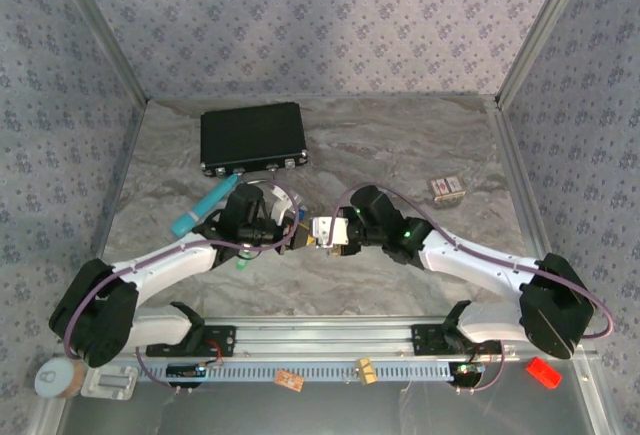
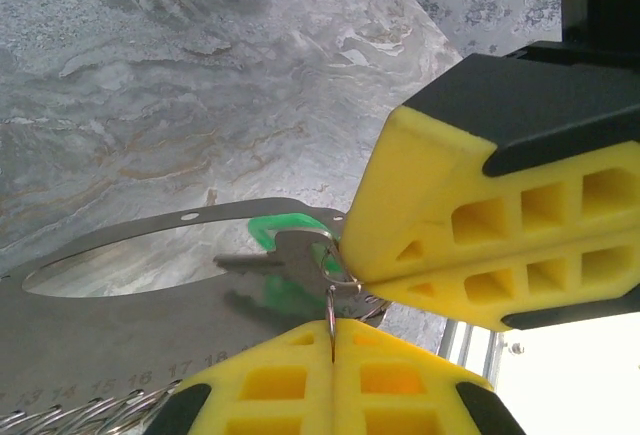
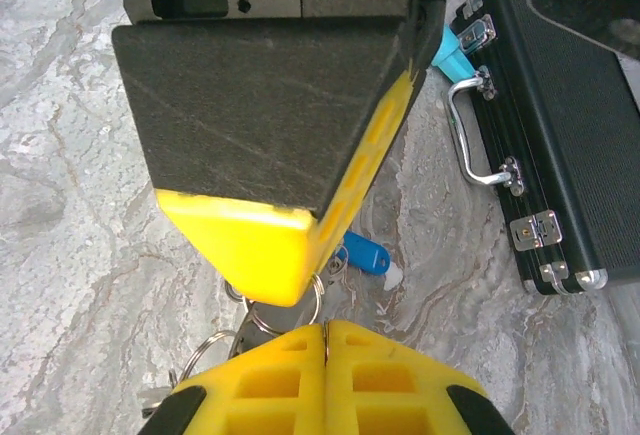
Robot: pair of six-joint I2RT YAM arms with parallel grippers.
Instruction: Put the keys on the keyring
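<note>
My two grippers meet tip to tip at the table's middle, the left gripper [image 1: 291, 236] facing the right gripper [image 1: 324, 233]. In the left wrist view the left gripper [image 2: 333, 323] is shut on the thin wire of the keyring [image 2: 331, 305]. A green-headed key [image 2: 283, 252] hangs at that ring, right beside the right gripper's fingertips [image 2: 400, 255]. In the right wrist view the right gripper [image 3: 323, 327] is shut on the keyring [image 3: 314, 307], whose far side goes behind the left gripper's fingertips [image 3: 262, 255]. A blue key tag [image 3: 365, 253] and a white piece [image 3: 392, 277] lie on the table just beyond.
A black case [image 1: 252, 138] with a metal handle [image 3: 468, 145] lies at the back. A teal tube [image 1: 200, 210] rests left of the grippers. A flat metal plate [image 2: 120, 325] with numbers lies under the key. A small box [image 1: 446, 188] sits at right.
</note>
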